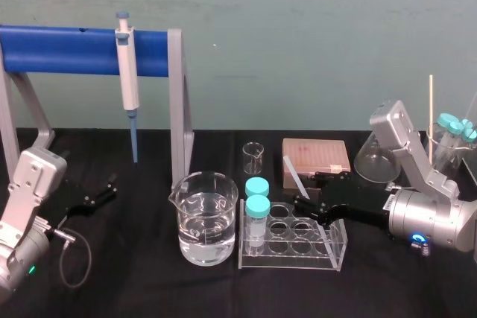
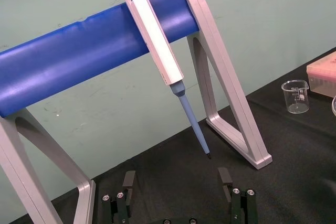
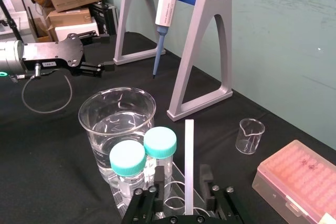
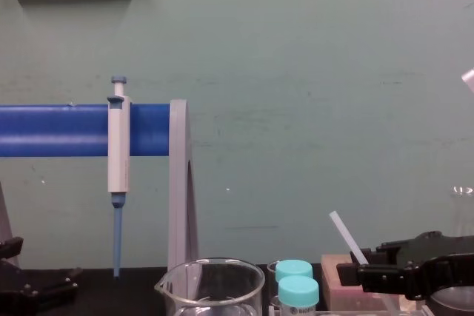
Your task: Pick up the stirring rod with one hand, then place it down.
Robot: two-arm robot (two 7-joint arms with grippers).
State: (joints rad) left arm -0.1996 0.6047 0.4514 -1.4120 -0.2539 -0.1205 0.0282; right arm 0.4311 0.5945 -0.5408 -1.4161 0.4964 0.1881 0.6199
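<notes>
Long, thin translucent white stirring rod (image 1: 292, 174): was between the black right gripper's (image 1: 309, 197) closing jaws, tilted over the clear tube rack (image 1: 328, 251) toward the black counter's (image 1: 149, 288) front edge. Lift and placing were outstanding. Black left gripper (image 1: 104, 191) was parked near the left edge, jaws spread.

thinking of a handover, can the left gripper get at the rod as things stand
Probably not easily. The rod looks about to be gripped by the right gripper over the rack, while the left gripper sits open far to the left, with the beaker in between.
</notes>
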